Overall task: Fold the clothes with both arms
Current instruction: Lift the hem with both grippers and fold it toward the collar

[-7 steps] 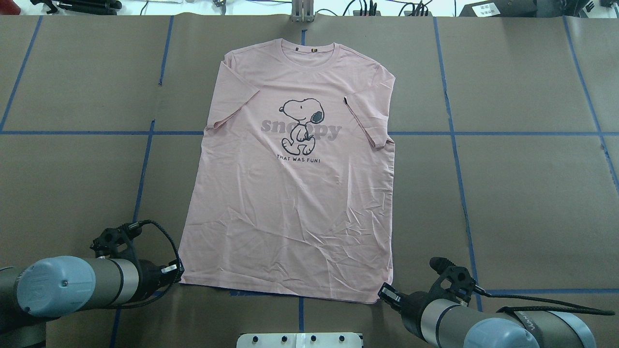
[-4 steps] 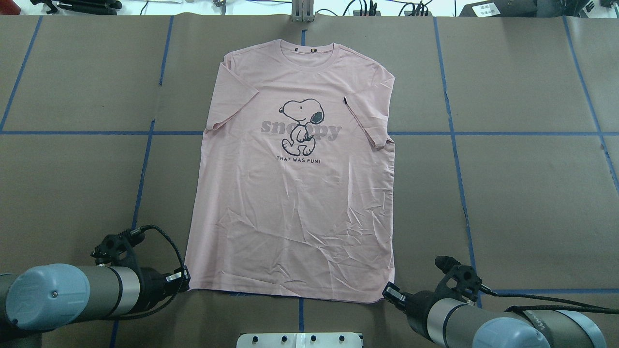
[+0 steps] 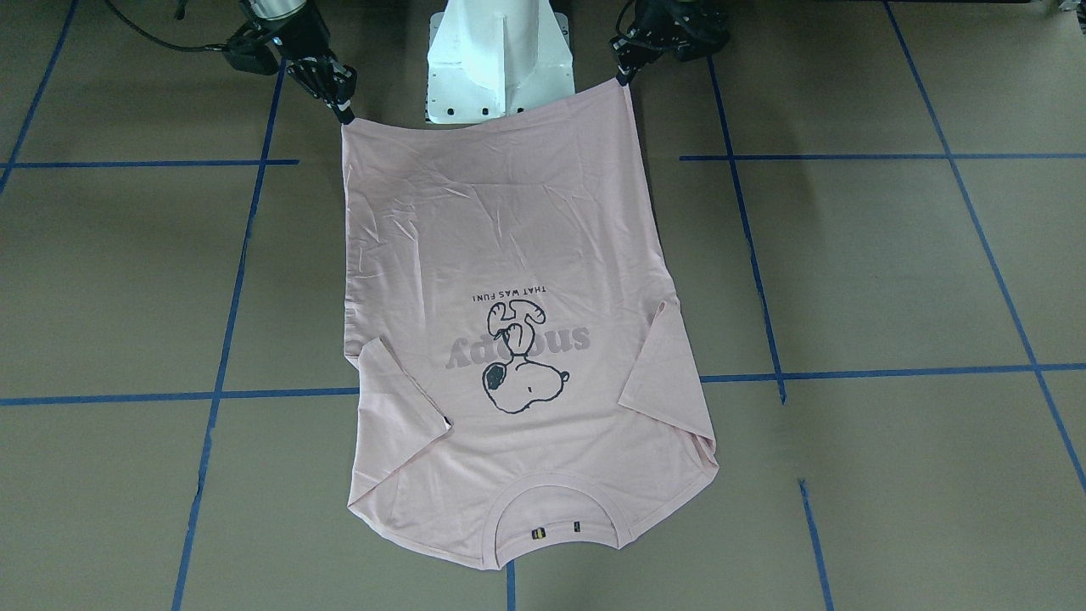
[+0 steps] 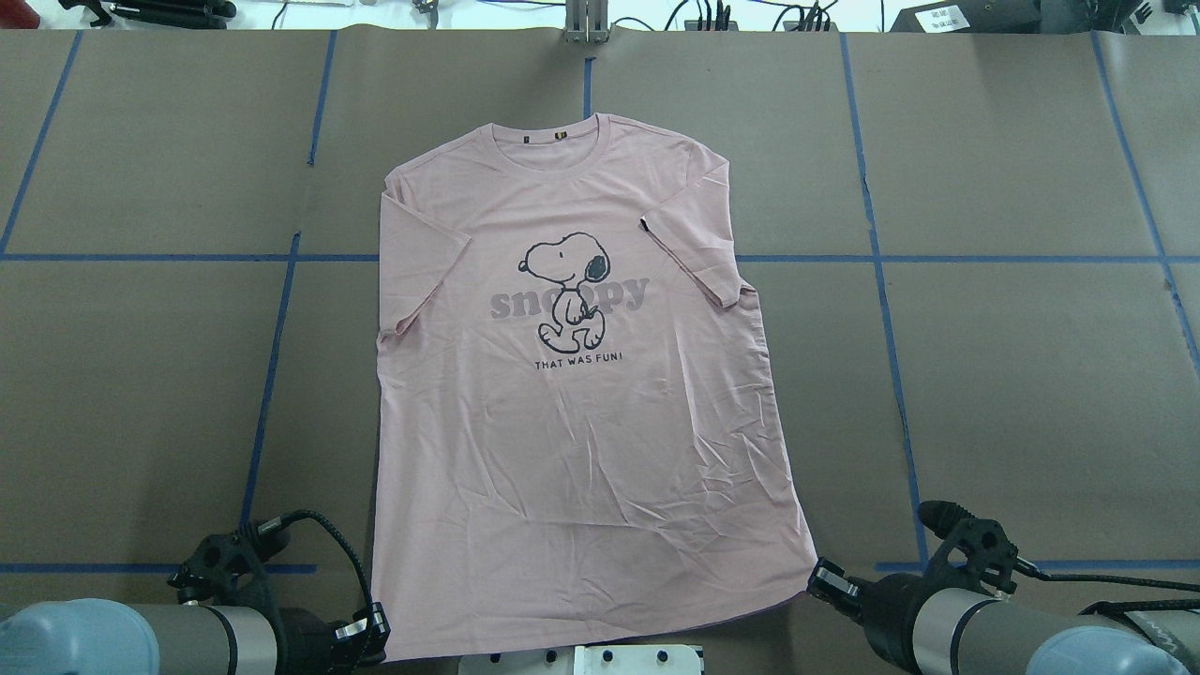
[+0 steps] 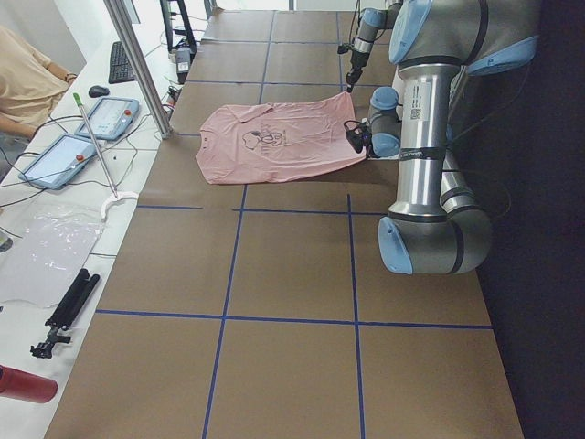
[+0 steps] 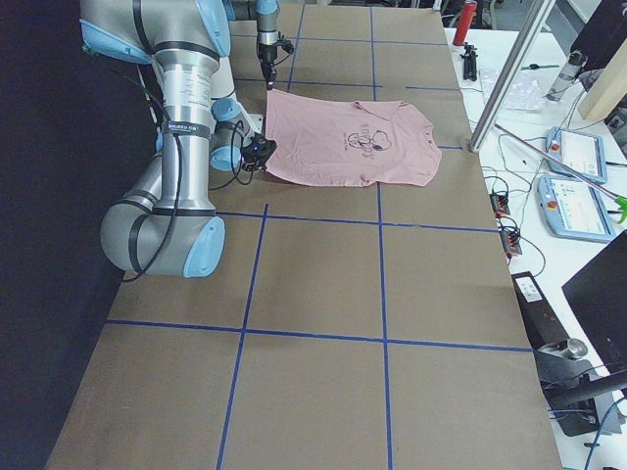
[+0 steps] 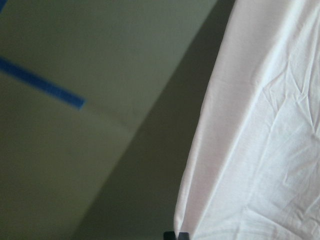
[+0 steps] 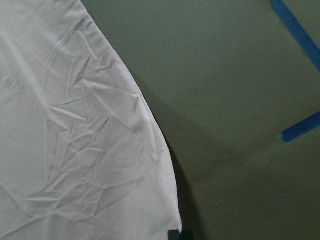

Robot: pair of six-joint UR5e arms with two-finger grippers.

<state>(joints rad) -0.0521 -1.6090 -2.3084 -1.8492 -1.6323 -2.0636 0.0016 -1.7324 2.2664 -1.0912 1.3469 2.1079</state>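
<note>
I am looking at a table (image 4: 1031, 375) covered in brown paper and marked into large rectangles with blue tape (image 4: 937, 258); seams show between the sheets. Along the edge opposite the robot runs a white bench (image 5: 55, 210) (the operators' side); it carries teach pendants (image 5: 108, 116), a keyboard (image 5: 120, 61), a black tripod (image 5: 64, 311) lying flat and a red bottle (image 5: 23, 384); an aluminium post (image 5: 137, 69) rises at the bench edge; an operator's arm (image 5: 27, 82) in a tan sleeve shows in the corner of the left side view.

The pale pink T-shirt (image 4: 581, 450) lies print up in the middle of the table, collar away from the robot and hem towards it; the cartoon dog print (image 4: 565, 291) sits over grey lettering; both short sleeves lie in against the body; a small black tag (image 4: 645, 223) shows on the sleeve on the right arm's side; the lower half is creased.

The white pedestal (image 3: 501, 59) stands between the two grippers, and the hem runs along its foot.

The left gripper (image 4: 373, 630) is pinched down on the hem corner on its side; the right gripper (image 4: 817, 578) is pinched on the other corner. In each wrist view the cloth runs down to dark fingertips (image 7: 176, 235) set close together; a dark shadow lies on the paper beside the cloth edge.
</note>
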